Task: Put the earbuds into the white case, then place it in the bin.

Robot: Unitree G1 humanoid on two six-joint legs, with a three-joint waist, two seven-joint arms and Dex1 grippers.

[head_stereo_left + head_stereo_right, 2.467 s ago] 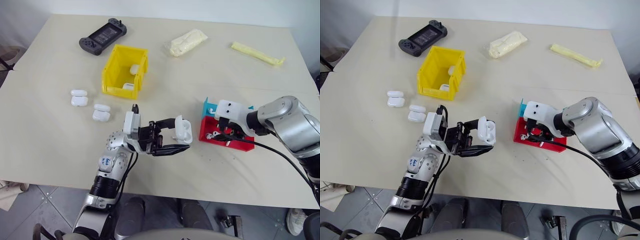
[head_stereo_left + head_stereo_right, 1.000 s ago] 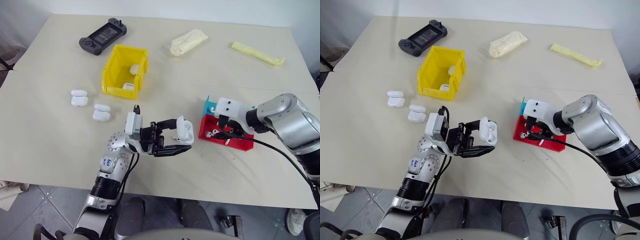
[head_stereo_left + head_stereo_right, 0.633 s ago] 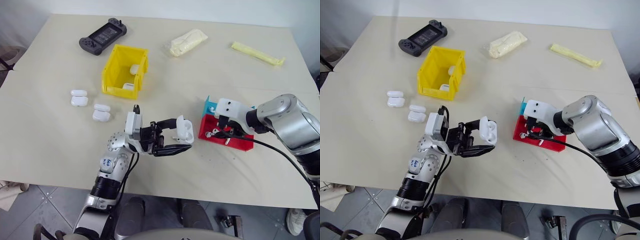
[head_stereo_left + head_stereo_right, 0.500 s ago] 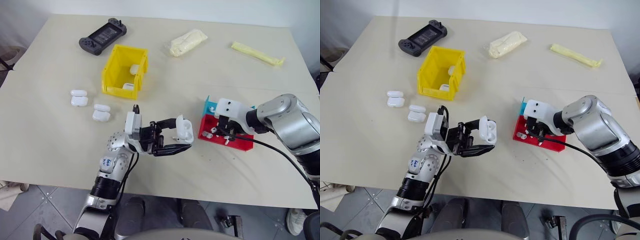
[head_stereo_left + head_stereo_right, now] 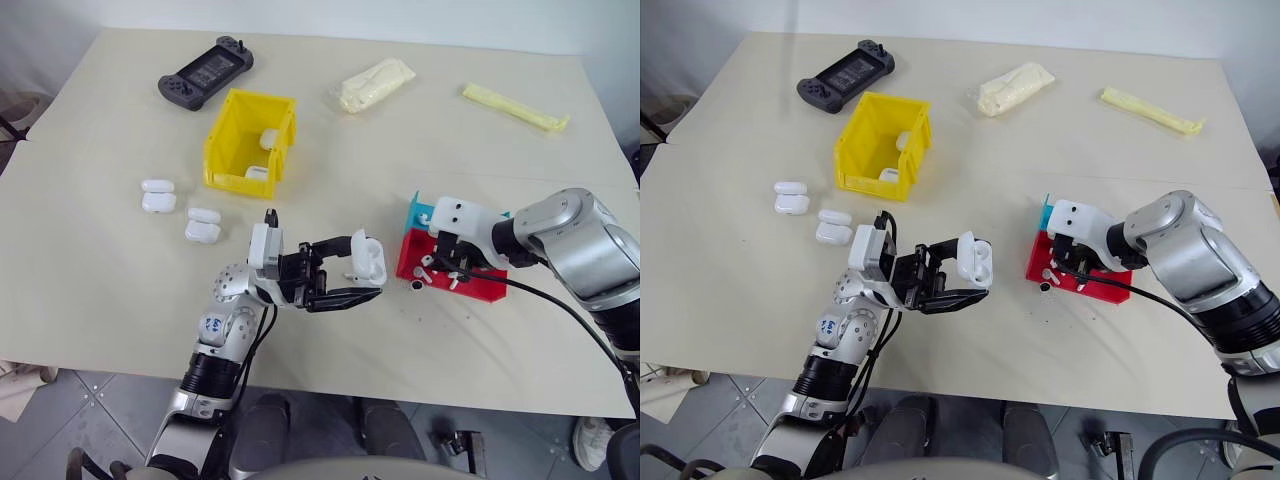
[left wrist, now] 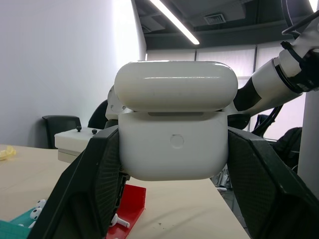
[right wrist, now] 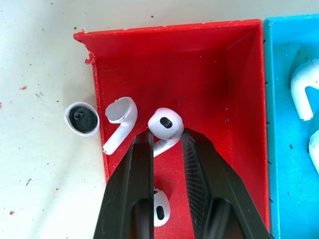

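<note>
Right wrist view showed my right gripper nearly closed on the stem of one glossy white stemmed earbud, bulb end pointing away from the fingers, inside the smooth red plastic tray. A second earbud lay tilted beside it against the tray wall. My left gripper clamped the glossy rounded white case above the cream table, lid ajar. The bright yellow open-top bin sat well apart.
</note>
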